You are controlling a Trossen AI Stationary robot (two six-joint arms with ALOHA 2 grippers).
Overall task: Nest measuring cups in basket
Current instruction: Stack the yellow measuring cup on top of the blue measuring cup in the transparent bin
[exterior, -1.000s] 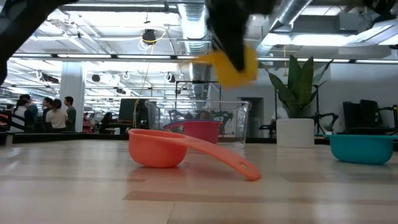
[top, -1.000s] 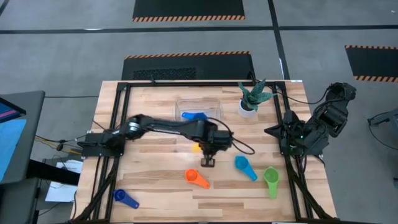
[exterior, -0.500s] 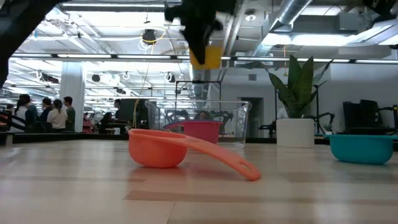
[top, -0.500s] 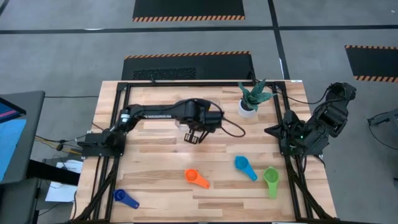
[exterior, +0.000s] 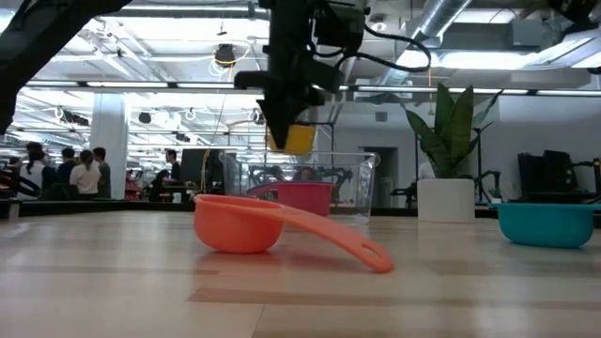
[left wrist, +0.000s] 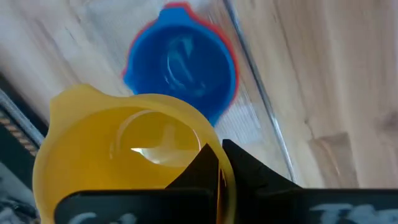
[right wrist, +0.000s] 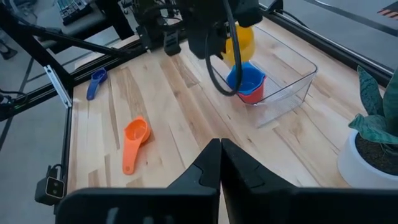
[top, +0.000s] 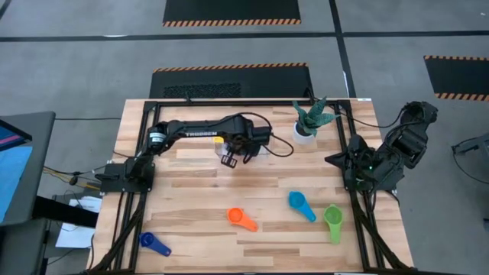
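My left gripper (top: 226, 150) hangs over the clear basket (top: 256, 126) at the table's far middle, shut on the yellow cup (top: 219, 140). The wrist view shows that cup (left wrist: 124, 155) above a blue cup (left wrist: 183, 62) nested in a red one inside the basket. From table height the yellow cup (exterior: 293, 139) hangs above the basket's rim (exterior: 310, 158). The orange (top: 241, 219), teal (top: 300, 205), green (top: 333, 221) and dark blue (top: 155, 244) cups lie on the near half of the table. My right gripper (right wrist: 219, 155) is shut and parked at the right edge. My left gripper pinches the yellow cup at its rim side (left wrist: 219, 177), where a strip of yellow shows between the two fingers (left wrist: 249, 168). The fingers themselves hide the exact part. It comes from above. The cup is lifted clear and hangs over the basket, its bowl open toward the wrist camera.
A white pot with a green plant (top: 309, 122) stands just right of the basket. Black frame rails run along the table's left and right edges. Bare wood lies between the basket and the row of loose cups.
My left gripper has carried the yellow cup from above the table's middle toward the far edge and a little left, ending over the basket. The cup stayed lifted clear in the shut fingers the whole way. The other cups kept still.
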